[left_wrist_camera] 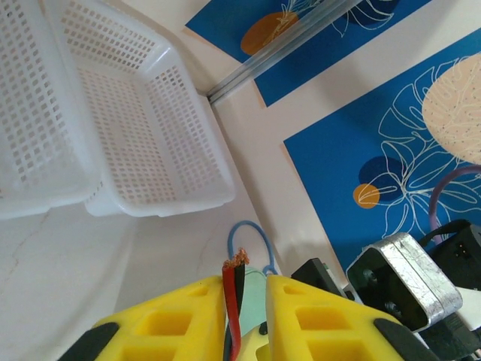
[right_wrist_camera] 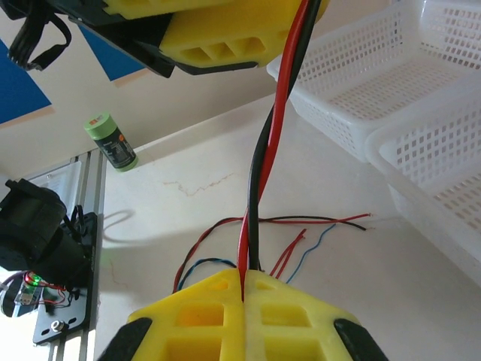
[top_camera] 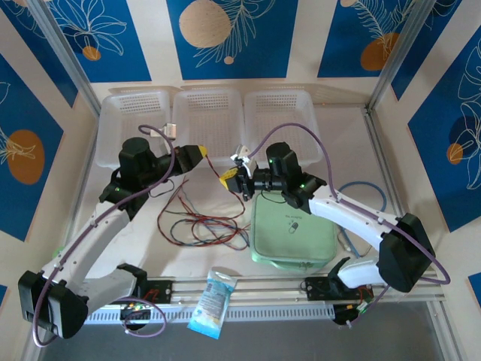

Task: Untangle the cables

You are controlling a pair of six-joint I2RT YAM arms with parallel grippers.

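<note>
A twisted red-and-black cable (right_wrist_camera: 259,150) runs taut between my two grippers, lifted above the table. My right gripper (right_wrist_camera: 244,277) is shut on its lower part. Its upper end (left_wrist_camera: 237,265), with bare copper strands, stands between the yellow fingers (left_wrist_camera: 180,312) of my left gripper (left_wrist_camera: 246,280). It lies against the left finger, with a gap still showing to the right one. From above, the left gripper (top_camera: 197,154) and right gripper (top_camera: 228,179) sit close together. More red, black and blue cables (top_camera: 201,223) lie looped on the table below them; their loose ends (right_wrist_camera: 316,222) spread to the back.
Three white baskets (top_camera: 207,113) line the back of the table. A pale green tray (top_camera: 293,233) lies under the right arm, with a light-blue cord (top_camera: 370,197) beyond it. A plastic packet (top_camera: 213,301) rests on the front rail. A green-capped bottle (right_wrist_camera: 110,141) stands near the left base.
</note>
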